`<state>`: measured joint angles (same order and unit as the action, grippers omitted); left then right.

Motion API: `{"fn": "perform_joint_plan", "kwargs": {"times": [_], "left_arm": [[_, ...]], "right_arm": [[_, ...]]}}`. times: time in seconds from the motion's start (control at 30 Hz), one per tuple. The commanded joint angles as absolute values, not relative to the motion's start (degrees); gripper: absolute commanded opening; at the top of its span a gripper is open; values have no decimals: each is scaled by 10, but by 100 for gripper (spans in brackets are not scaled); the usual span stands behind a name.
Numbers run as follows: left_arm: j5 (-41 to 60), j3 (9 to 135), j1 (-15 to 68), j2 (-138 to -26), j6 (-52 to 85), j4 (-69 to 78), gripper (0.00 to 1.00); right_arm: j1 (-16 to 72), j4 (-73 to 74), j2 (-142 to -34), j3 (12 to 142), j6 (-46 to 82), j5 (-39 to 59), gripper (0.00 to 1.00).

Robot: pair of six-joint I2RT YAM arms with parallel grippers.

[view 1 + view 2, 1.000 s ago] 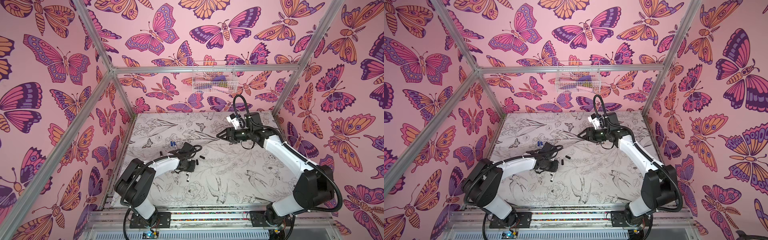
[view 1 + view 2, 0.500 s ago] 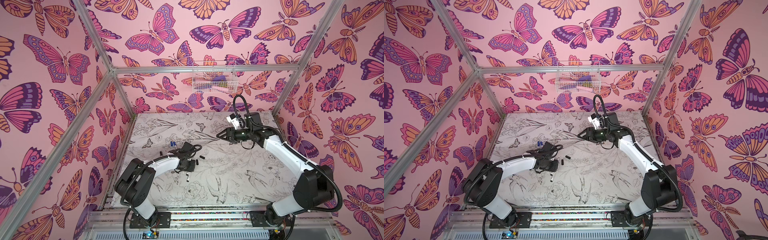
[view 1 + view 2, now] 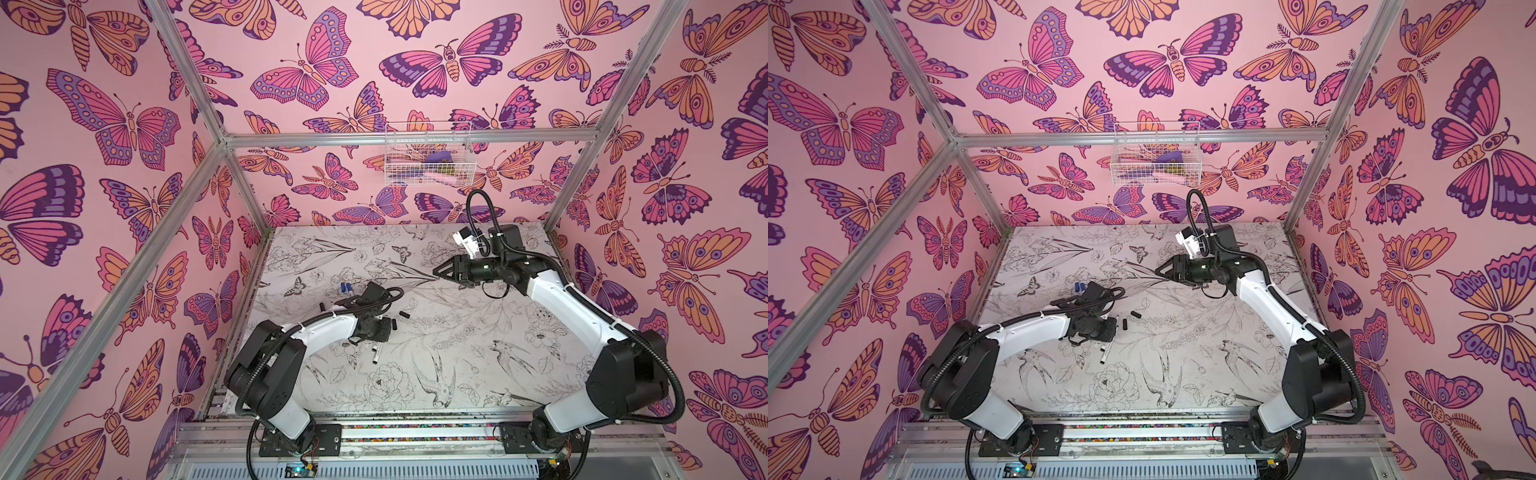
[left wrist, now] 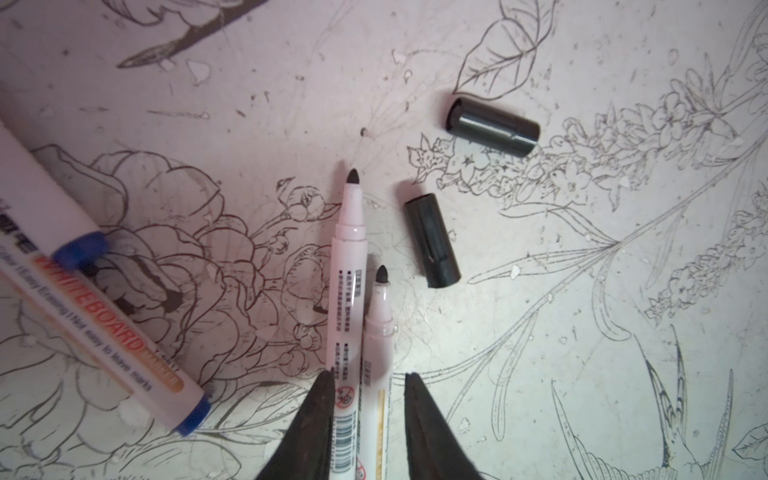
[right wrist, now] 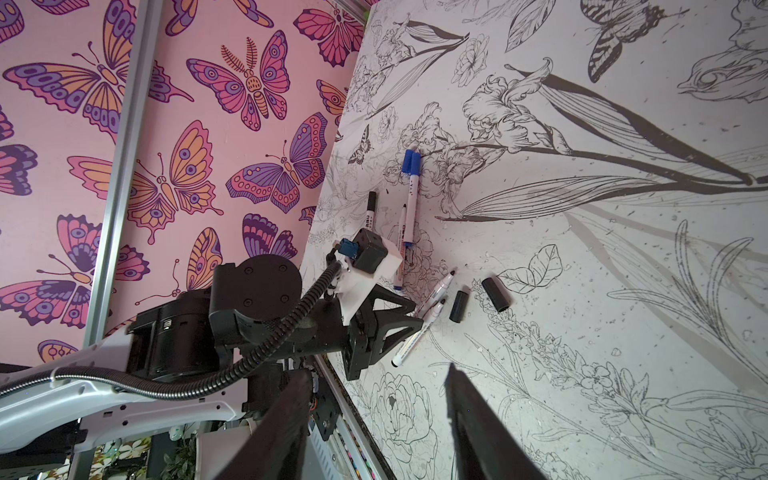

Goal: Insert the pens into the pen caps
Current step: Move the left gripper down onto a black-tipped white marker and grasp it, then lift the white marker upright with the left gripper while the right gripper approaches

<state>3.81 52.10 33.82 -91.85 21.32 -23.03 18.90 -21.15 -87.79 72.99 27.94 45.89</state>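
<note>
L gripper [image 4: 368,374] sits low over the floral mat [image 4: 582,374]. Its fingers [image 4: 320,415] are set narrow, straddling the barrels of two uncapped black-tip pens lying side by side. The long pen [image 4: 349,266] runs partly under one finger. The short-showing pen [image 4: 376,328] is in the gap, w/ a sliver of mat btwn it and the other finger. Both lie flat on the mat, not lifted.

Just past their tips are two black caps: near cap [image 4: 432,241] right beside the tips, far cap [image 4: 492,126] a bit beyond, the two apart.

Off to one side is a whiteboard marker [image 4: 104,316] w/ a blue end plug, and another blue-plugged marker [image 4: 37,187] lies against it.

R gripper [image 5: 378,370] hangs over the back-right of the mat, jaws wide, nothing btwn them, well apart from pens and caps.
</note>
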Motion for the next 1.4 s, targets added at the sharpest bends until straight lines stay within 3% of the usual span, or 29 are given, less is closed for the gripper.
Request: {"fn": "perform_joint_plan", "kwargs": {"times": [0.0, 0.87, 1.27, 1.37], "left_arm": [[18, 514, 341, -921, 213, -249, 31], [13, 497, 337, -964, 220, -251, 28], [44, 552, 337, -945, 211, -249, 0], [54, 579, 337, -911, 209, -242, 0]], "right_arm": [[192, -226, -869, 729, 263, 455, 55], [193, -221, -868, 730, 267, 459, 54], [194, -212, -867, 725, 275, 450, 54], [204, -216, -870, 719, 270, 440, 54]]}}
